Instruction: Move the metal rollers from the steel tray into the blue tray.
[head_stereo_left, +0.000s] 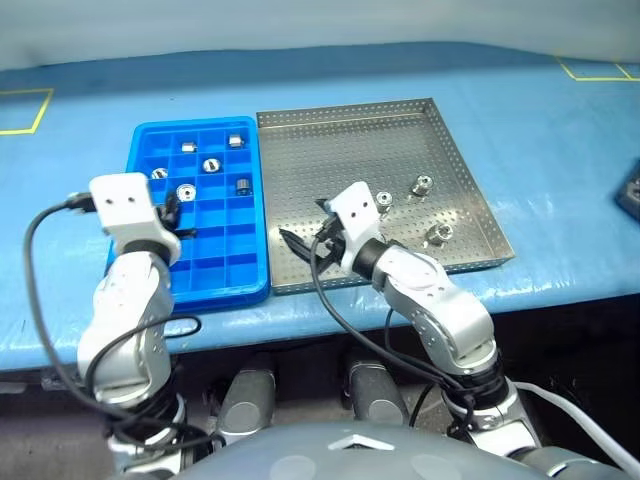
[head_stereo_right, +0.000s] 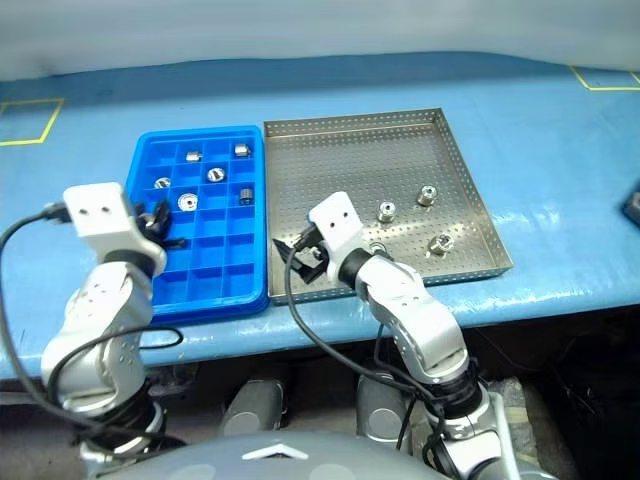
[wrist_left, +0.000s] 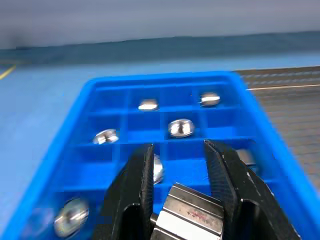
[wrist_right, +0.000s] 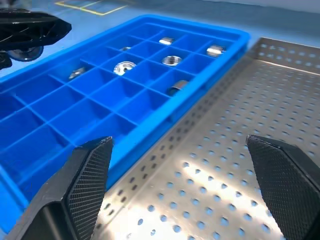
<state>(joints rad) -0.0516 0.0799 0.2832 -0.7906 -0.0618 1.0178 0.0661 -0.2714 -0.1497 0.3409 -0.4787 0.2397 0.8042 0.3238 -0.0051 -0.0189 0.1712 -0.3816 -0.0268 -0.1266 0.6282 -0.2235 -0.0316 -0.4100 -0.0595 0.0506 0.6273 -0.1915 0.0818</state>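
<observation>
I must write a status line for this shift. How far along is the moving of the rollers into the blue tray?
Done: at least six metal rollers lie in the blue tray. In hand: the left gripper is shut above that tray; it carries a roller. The right gripper is open over the steel tray. Left: at least three rollers there.

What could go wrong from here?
The left gripper hangs over the blue tray beside filled cells; a drop there could land on a seated roller. The open right gripper sits low in the steel tray, so its arm might nudge the loose rollers nearby.
</observation>
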